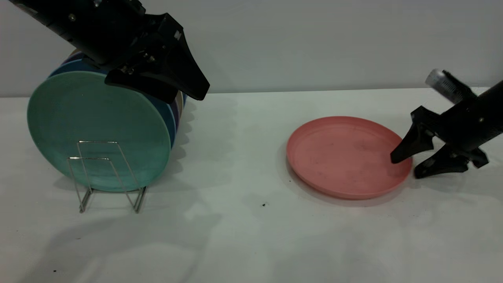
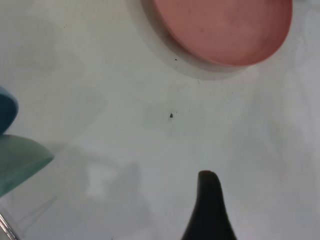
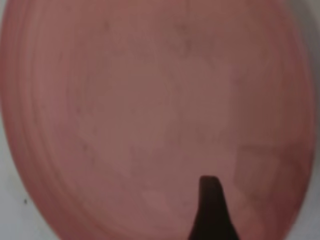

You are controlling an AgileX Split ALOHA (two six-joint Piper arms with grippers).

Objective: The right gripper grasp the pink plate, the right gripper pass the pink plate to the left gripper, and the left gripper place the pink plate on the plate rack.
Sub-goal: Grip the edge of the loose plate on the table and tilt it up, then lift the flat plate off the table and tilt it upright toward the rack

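The pink plate (image 1: 342, 155) lies flat on the white table at the right. It also shows in the left wrist view (image 2: 225, 30) and fills the right wrist view (image 3: 150, 115). My right gripper (image 1: 406, 165) is open at the plate's right rim, one finger over the plate's inside and the other outside the rim near the table. One of its fingers (image 3: 212, 210) shows over the plate. My left gripper (image 1: 188, 97) is open and empty, held high at the left above the racked plates. The wire plate rack (image 1: 106, 173) stands at the left.
A green plate (image 1: 98, 125) stands upright in the rack, with blue and other coloured plates (image 1: 67, 67) stacked behind it. Two wire loops stand in front of the green plate. A small dark speck (image 1: 263, 204) lies on the table between rack and pink plate.
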